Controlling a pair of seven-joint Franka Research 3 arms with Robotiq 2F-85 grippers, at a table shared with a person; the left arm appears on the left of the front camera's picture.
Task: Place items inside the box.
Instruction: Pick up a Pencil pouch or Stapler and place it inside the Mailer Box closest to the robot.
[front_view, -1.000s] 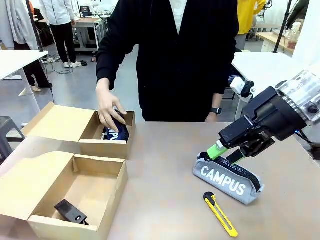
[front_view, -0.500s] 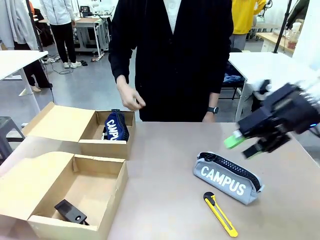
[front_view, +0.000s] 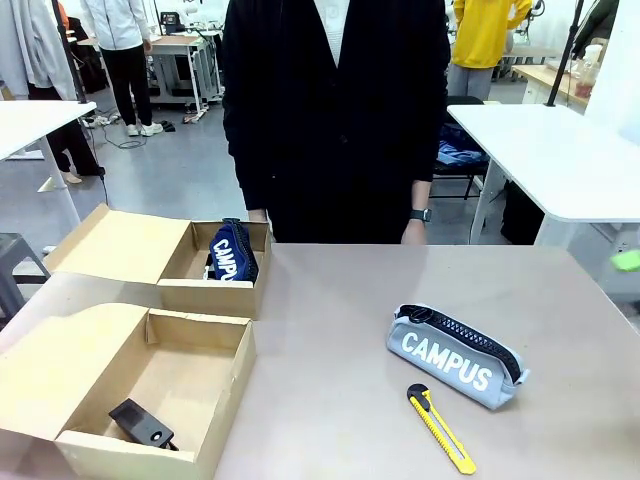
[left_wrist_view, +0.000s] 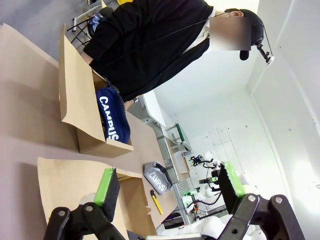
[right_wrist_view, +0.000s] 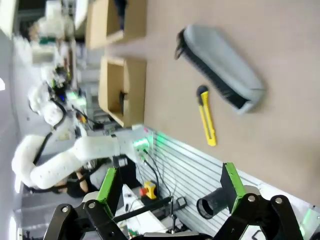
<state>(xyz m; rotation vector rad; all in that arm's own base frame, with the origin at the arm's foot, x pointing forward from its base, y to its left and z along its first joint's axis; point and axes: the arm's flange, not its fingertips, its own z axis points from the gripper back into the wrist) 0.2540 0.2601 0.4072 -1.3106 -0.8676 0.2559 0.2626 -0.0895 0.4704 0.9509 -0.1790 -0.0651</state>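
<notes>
Since the stapler (front_view: 141, 424) is already laid in the near box (front_view: 230, 400) and the navy pouch (front_view: 232, 253) is tucked in the second box (front_view: 205, 297) just behind it, roughly half looks done. The grey pouch (front_view: 452, 358) and knife (front_view: 440, 428) are left on the counter (front_view: 330, 400), well right of the near box. Both the left tool (left_wrist_view: 167, 184) and right tool (right_wrist_view: 171, 184) are spread wide, empty.

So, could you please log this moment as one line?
navy pouch in far box; stapler in near box; grey pouch, knife on table; left gripper, right gripper open
</notes>
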